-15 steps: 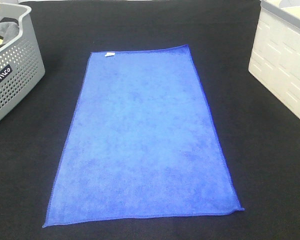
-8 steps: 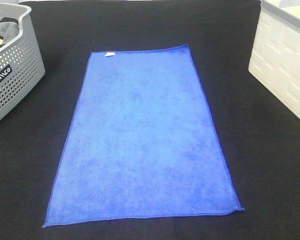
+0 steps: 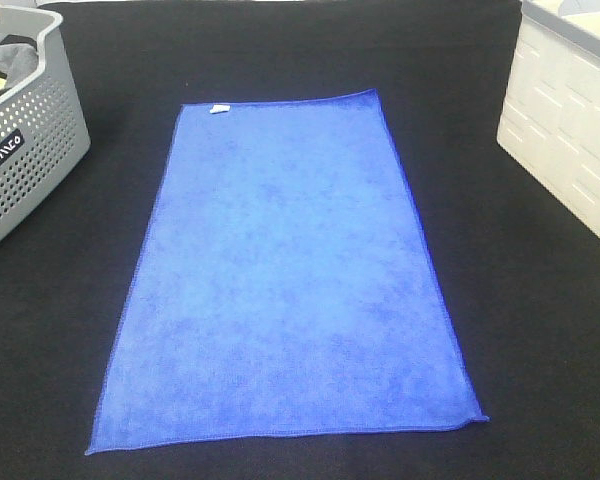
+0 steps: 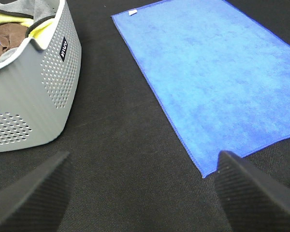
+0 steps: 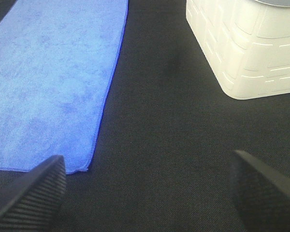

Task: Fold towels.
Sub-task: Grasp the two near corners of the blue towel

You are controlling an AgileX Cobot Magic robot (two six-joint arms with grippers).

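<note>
The royal-blue microfibre towel [image 3: 290, 280] lies spread flat on the black table cover [image 3: 280, 50], with its white tag [image 3: 218, 108] at the far edge. The grey perforated basket [image 3: 30, 150], holding what look like cloths [image 4: 9, 36], stands to its left and the white crate [image 3: 570, 130] to its right. The left gripper [image 4: 145, 193] and right gripper [image 5: 150, 193] hover by the towel's near corners, fingers spread wide and empty.

Towel [image 3: 288, 280] flat between basket [image 3: 30, 150], bin [image 3: 565, 130].
</note>
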